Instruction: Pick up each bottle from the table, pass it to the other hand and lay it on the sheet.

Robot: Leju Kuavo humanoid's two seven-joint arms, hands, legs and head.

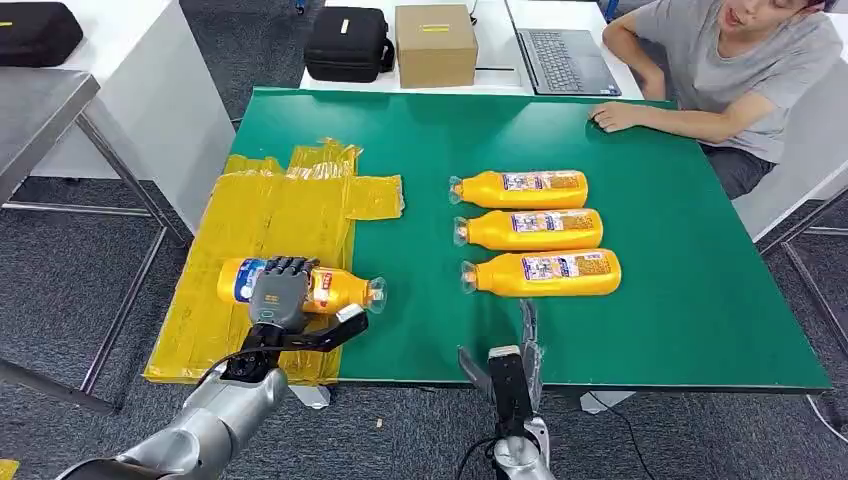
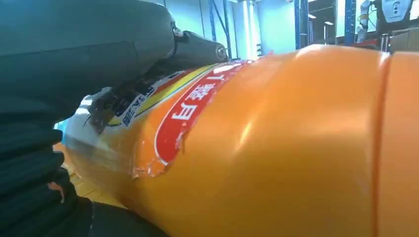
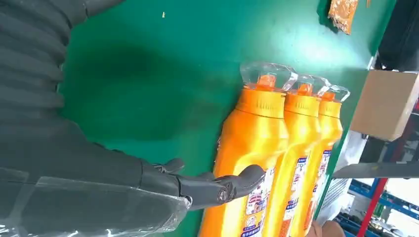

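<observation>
Grey carpet surrounds a green worktop (image 1: 680,300), and a crinkled yellow plastic sheet (image 1: 270,215) covers its left part, hanging over the near-left edge. On that sheet lies one orange bottle (image 1: 340,288) on its side, clear cap pointing toward the middle of the green surface. The left hand (image 1: 280,292) reaches over it from the near side, dark fingers (image 1: 288,266) draped across the label and the thumb (image 1: 345,325) stretched out along the near side of the bottle; the left wrist view shows the orange body (image 2: 276,148) pressed close against the palm, so the hand holds it.

Three more orange bottles lie on their sides in a neat row on the right half, touching or nearly touching one another, caps toward the sheet: the far bottle (image 1: 520,188), the middle bottle (image 1: 530,229) and the near bottle (image 1: 545,272). The right hand (image 1: 505,370) sits at the near edge of the worktop, just short of the near bottle, fingers spread and holding nothing; in the right wrist view its fingers show in front of that bottle's label.

Beyond the far edge stand a cardboard box (image 1: 435,44), a black case (image 1: 347,44) and a laptop (image 1: 562,58). A person (image 1: 730,70) in a grey shirt sits at the far right corner, one hand resting on the green surface.
</observation>
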